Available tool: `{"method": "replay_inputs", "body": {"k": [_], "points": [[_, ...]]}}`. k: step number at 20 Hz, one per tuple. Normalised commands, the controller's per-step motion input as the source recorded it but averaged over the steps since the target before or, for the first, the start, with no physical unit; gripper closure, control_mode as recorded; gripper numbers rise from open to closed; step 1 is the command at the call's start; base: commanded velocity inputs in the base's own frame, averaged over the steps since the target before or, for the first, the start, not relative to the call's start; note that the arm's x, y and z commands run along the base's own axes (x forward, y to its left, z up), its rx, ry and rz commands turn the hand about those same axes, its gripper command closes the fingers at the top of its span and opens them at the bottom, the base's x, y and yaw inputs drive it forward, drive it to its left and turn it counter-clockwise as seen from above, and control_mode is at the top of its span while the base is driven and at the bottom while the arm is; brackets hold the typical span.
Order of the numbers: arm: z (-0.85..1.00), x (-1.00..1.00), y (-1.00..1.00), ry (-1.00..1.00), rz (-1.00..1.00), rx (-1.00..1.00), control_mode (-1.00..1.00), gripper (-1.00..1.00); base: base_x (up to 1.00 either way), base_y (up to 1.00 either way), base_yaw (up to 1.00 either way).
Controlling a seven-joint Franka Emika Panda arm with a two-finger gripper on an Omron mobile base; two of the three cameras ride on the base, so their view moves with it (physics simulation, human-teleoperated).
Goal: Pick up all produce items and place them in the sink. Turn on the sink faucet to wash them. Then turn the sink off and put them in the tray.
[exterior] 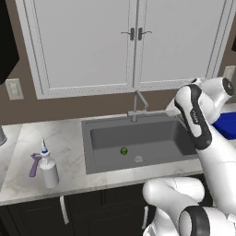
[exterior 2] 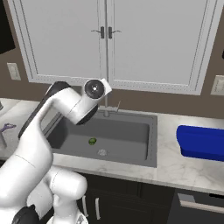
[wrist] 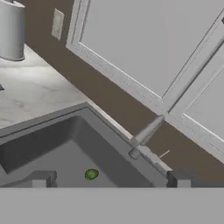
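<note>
A small green lime (exterior: 123, 150) (exterior 2: 92, 141) (wrist: 91, 174) lies on the floor of the dark grey sink (exterior: 87, 147) (exterior 2: 131, 131), close to the round drain (exterior: 138, 159). The slim grey sink faucet (exterior: 138, 103) (exterior 2: 107, 107) (wrist: 146, 131) stands at the basin's back edge, its spout angled over the sink. My gripper (wrist: 109, 181) hangs open above the sink with nothing between its fingertips (wrist: 39, 179), looking down at the lime and the faucet. The bright blue tray (exterior: 228, 124) (exterior 2: 201, 140) rests on the counter to the right of the sink.
A white spray bottle (exterior: 48, 168) and a purple tool (exterior: 34, 163) (exterior 2: 6, 127) stand on the marble counter left of the sink. A grey canister (wrist: 11, 30) sits further left. White wall cabinets (exterior: 133, 41) hang above the faucet.
</note>
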Motion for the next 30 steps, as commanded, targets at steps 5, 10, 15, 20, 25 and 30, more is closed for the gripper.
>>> {"method": "replay_inputs", "body": {"k": [5,10,15,20,25,30], "points": [[0.00,-0.45,0.41,0.28,-0.40,-0.07,-1.00,-1.00,0.00,0.00,0.00],[-0.04,-0.32,0.46,0.27,-0.41,-0.08,-1.00,-1.00,0.00,0.00,0.00],[-0.31,-0.08,0.34,0.27,-0.38,-0.05,-1.00,-1.00,0.00,0.00,0.00],[-0.45,0.00,0.15,0.25,-0.33,-0.01,-1.00,-1.00,0.00,0.00,0.00],[-0.35,0.02,0.00,0.16,-0.18,0.00,-1.00,-1.00,0.00,0.00,0.00],[-0.28,0.07,0.00,0.03,-0.09,0.00,-1.00,-1.00,0.00,0.00,0.00]]}}
